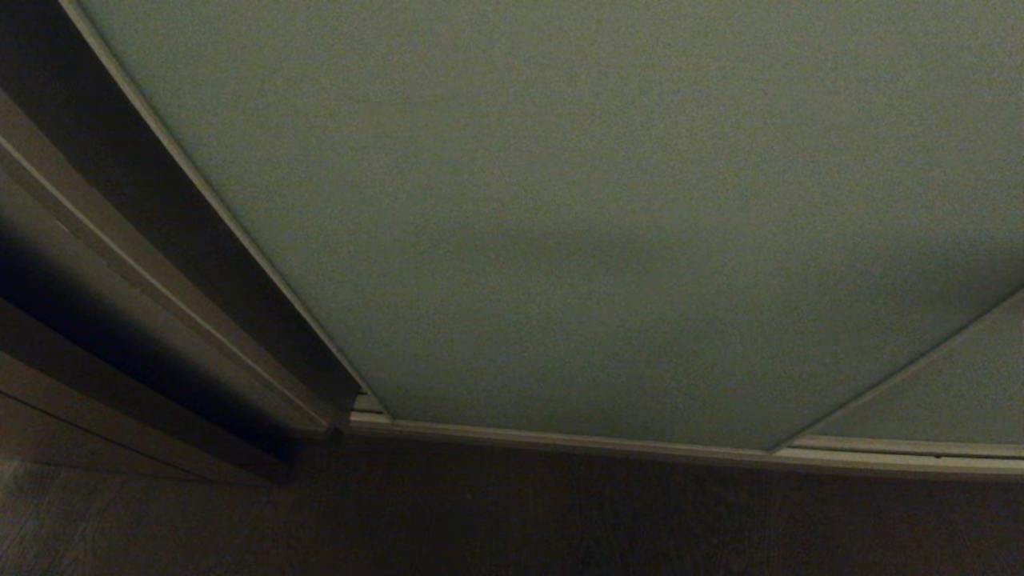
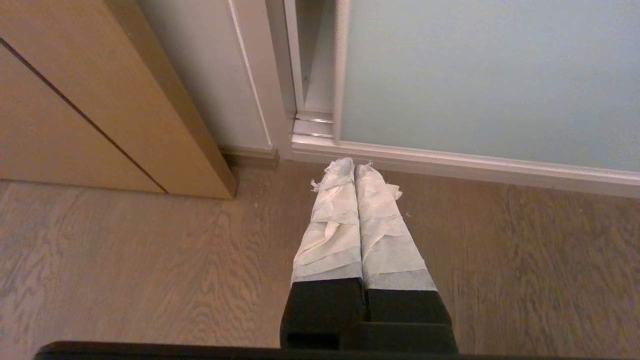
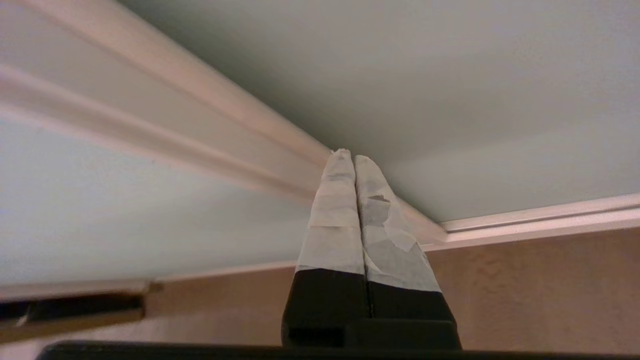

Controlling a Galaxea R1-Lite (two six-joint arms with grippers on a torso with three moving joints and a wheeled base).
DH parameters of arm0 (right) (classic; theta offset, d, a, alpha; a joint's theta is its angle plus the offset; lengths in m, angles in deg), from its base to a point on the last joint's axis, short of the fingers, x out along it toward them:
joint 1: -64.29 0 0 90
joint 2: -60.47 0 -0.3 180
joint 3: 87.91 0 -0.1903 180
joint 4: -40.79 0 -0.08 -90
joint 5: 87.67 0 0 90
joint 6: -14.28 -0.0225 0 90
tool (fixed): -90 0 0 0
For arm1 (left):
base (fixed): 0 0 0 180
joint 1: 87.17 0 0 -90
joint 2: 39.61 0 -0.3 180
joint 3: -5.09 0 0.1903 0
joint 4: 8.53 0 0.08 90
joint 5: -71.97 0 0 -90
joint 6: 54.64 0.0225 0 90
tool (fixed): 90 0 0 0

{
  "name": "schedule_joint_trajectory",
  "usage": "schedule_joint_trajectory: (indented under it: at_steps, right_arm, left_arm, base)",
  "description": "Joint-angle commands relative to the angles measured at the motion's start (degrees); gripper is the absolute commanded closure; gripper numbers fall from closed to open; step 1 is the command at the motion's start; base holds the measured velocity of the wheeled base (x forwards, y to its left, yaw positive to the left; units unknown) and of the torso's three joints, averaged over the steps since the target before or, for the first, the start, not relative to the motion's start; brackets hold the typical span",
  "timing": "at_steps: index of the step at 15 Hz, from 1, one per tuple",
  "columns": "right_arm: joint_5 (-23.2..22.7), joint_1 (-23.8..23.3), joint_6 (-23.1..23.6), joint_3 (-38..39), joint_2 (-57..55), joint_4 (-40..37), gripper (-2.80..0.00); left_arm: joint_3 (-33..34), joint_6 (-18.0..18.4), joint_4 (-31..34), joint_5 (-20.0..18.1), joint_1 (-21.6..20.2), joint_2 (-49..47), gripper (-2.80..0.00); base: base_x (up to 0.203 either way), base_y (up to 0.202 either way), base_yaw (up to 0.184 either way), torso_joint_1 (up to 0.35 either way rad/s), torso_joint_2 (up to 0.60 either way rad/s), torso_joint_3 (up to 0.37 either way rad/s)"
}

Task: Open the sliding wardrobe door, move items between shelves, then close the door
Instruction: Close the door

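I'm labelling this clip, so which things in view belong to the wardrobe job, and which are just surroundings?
Job:
- matte pale grey-green sliding wardrobe door, closed
- right gripper, taped fingers shut, at the door's beige frame
- left gripper, shut, low over the floor

Surroundings:
- brown wood-grain floor
- light wooden cabinet
- second grey-green door panel

Room's pretty dim from the head camera, everything looks murky. Floor (image 2: 125, 260) is grey-brown wood-grain planks, running right up to a pale bottom track (image 2: 450, 162). Off to the left there's a light oak cabinet (image 2: 75, 100) with a dark seam across it, standing on the floor beside a plain white wall strip (image 2: 200, 75) with a small dark skirting (image 2: 247, 156) underneath.
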Motion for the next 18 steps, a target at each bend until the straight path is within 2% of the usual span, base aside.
schedule_joint_trajectory:
  at_steps: [1,12,14,17,18]
  right_arm:
    - [-0.2,2.8,-0.1,1.3,2.6,0.1,0.00]
    - [0.5,11.5,-0.1,4.3,5.1,0.1,0.00]
    - [4.9,12.9,0.7,7.1,5.9,0.1,0.00]
    - [14.7,16.1,6.8,12.7,8.7,-0.2,0.00]
    - [16.4,18.1,7.6,14.3,10.8,-0.4,0.00]
  left_arm:
    - [0.0,0.0,0.0,0.0,0.0,-0.1,0.00]
    - [0.0,0.0,0.0,0.0,0.0,-0.1,0.00]
    - [0.0,0.0,0.0,0.0,-0.1,-0.1,0.00]
    - [0.0,0.0,0.0,0.0,0.0,-0.1,0.00]
    - [0.0,0.0,0.0,0.0,0.0,-0.1,0.00]
  base:
    - [0.000,0.000,0.000,0.000,0.00,0.000]
    - [0.000,0.000,0.000,0.000,0.00,0.000]
    - [0.000,0.000,0.000,0.000,0.00,0.000]
    - [0.000,0.000,0.000,0.000,0.00,0.000]
    - [0.000,0.000,0.000,0.000,0.00,0.000]
